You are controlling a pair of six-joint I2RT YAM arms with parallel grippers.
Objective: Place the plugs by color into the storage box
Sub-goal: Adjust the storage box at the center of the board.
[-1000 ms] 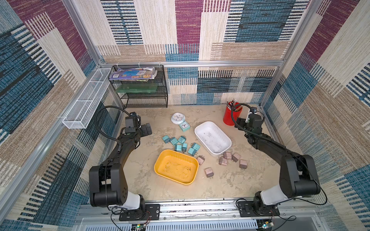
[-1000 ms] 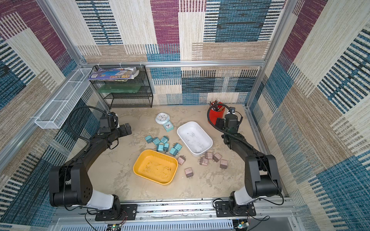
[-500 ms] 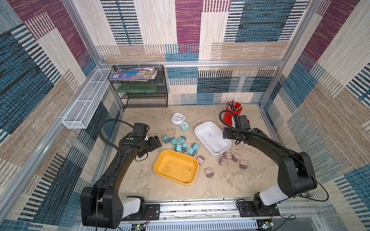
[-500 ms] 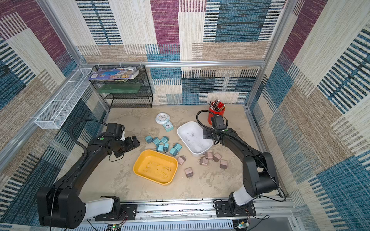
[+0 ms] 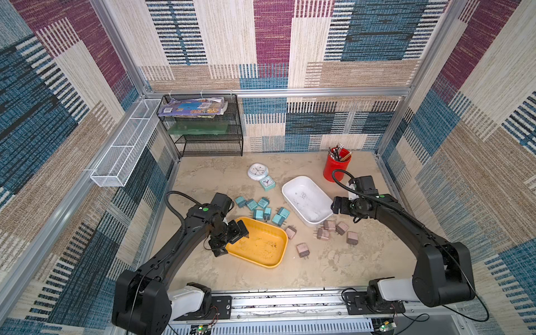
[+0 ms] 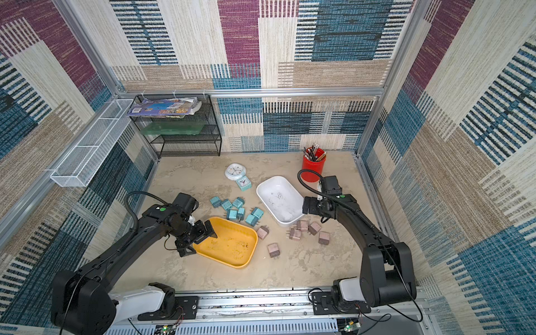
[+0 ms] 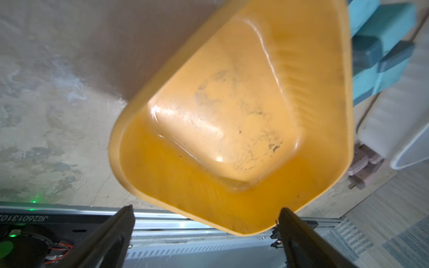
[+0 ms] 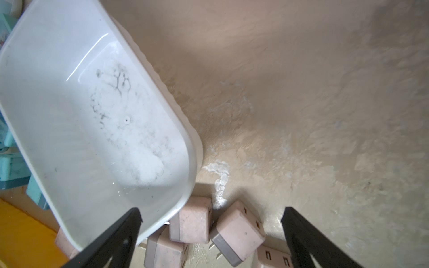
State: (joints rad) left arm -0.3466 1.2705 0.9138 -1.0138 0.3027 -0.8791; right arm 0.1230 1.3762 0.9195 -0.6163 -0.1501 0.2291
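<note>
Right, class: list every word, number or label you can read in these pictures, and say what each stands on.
"JG2601310", upside down, cut off at the picture's edge, on a dark label beside the front rail.
Magazine cover on the rack: blurred.
White clock and teal clock dials: too small.

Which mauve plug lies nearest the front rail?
The lone mauve plug off the yellow tray's front right corner; the rest lie farther back, toward the white tray.

Left arm (image 5: 179,246) reached yellow tray (image 5: 285,242); right arm (image 5: 406,223), seemingly, white tray (image 5: 304,200).
</note>
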